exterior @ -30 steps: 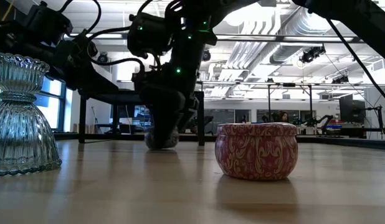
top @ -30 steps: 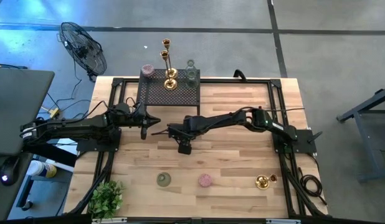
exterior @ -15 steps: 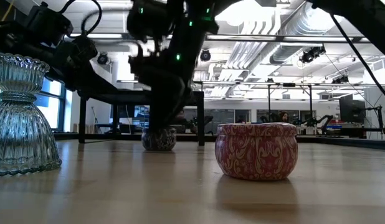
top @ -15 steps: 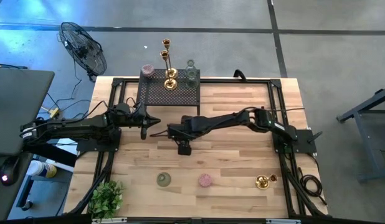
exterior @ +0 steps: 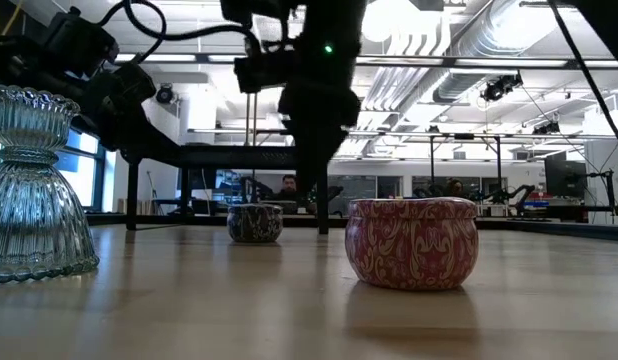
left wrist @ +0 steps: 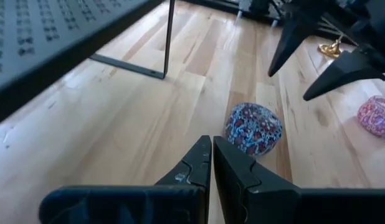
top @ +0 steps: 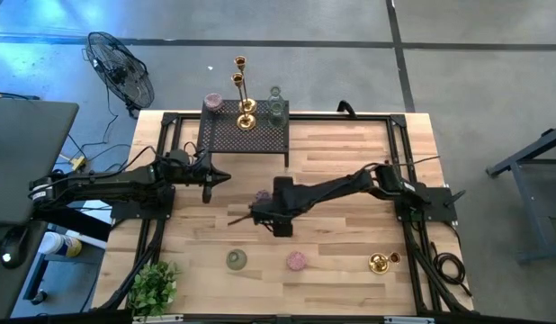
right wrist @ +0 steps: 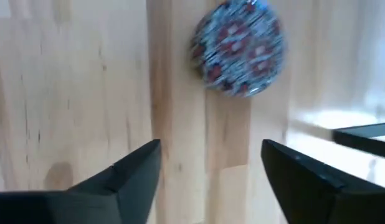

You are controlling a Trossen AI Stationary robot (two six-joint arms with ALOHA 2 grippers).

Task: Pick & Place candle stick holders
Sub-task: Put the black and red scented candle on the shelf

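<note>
Now the right gripper [top: 281, 204] (jaws apart) hangs near the blue patterned holder [top: 262, 195].

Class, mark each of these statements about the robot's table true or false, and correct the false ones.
1. The right gripper is open and holds nothing. True.
2. The blue patterned holder sits on the black mesh rack. False: it stands on the bare wooden table.
3. The left gripper is shut. True.
4. Two tall gold candlesticks stand on the rack. True.
5. The leafy plant is on the rack. False: it stands at the table's near left corner.
</note>
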